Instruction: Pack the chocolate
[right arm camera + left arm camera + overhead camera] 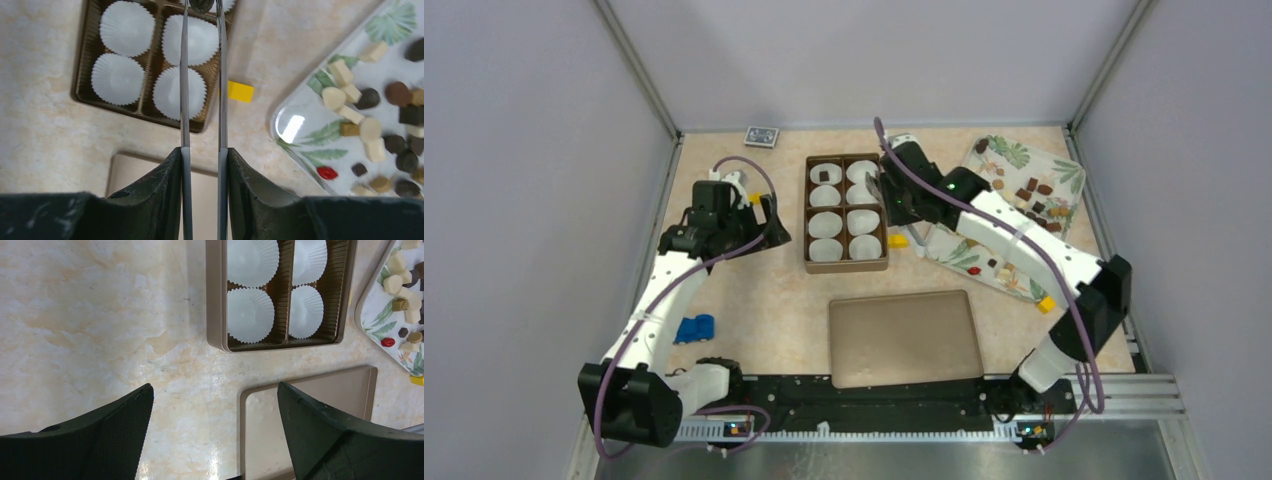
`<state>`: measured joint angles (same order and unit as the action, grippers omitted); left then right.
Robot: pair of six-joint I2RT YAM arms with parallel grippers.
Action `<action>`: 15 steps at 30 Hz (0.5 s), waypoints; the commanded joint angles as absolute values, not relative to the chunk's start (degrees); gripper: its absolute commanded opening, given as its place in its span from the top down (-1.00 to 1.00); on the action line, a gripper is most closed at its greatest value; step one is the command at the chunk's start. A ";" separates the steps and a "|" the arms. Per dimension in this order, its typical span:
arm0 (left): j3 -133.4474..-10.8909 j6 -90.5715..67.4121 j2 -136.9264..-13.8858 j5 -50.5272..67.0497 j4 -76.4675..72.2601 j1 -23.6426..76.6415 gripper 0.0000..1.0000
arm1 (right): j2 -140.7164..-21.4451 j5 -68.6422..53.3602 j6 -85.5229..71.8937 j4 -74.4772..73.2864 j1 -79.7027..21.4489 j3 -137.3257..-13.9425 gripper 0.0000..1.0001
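Chocolate pieces [1034,190] [370,98], dark, brown and cream, lie on a leaf-print tray [1009,155] [300,135] at the right. A brown box [807,215] [82,60] [215,315] holds white paper cups; the far-left cup has one dark piece [824,176]. My right gripper [202,150] [886,190] is shut on metal tongs [184,75], whose tips pinch a dark chocolate [201,5] above the box's right column. My left gripper [215,390] [764,215] hangs open and holds nothing, left of the box over bare table.
The flat box lid [904,338] [260,430] [130,175] lies near the front. Yellow blocks sit beside the box [897,240] [240,91] and at the tray's near corner [1046,303]. A blue object [694,328] lies front left, a small patterned pack [761,136] at the back.
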<state>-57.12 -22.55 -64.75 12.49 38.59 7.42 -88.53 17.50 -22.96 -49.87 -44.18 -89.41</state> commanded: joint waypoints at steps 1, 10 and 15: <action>-59.84 -22.50 -62.67 10.59 40.35 7.21 -0.94 | -96.54 14.38 -20.23 -42.69 -47.52 -97.78 0.94; -59.30 -23.45 -60.44 10.72 41.58 7.21 -0.94 | -111.59 11.78 -18.69 -40.39 -47.91 -109.15 0.90; -59.41 -23.56 -59.56 10.03 42.38 7.21 -0.94 | -116.70 12.10 -17.68 -40.71 -47.90 -113.67 0.86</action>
<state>-57.39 -22.83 -61.34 10.94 41.82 7.42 -115.11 11.90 -19.20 -43.38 -47.77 -107.79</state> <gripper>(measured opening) 0.972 0.326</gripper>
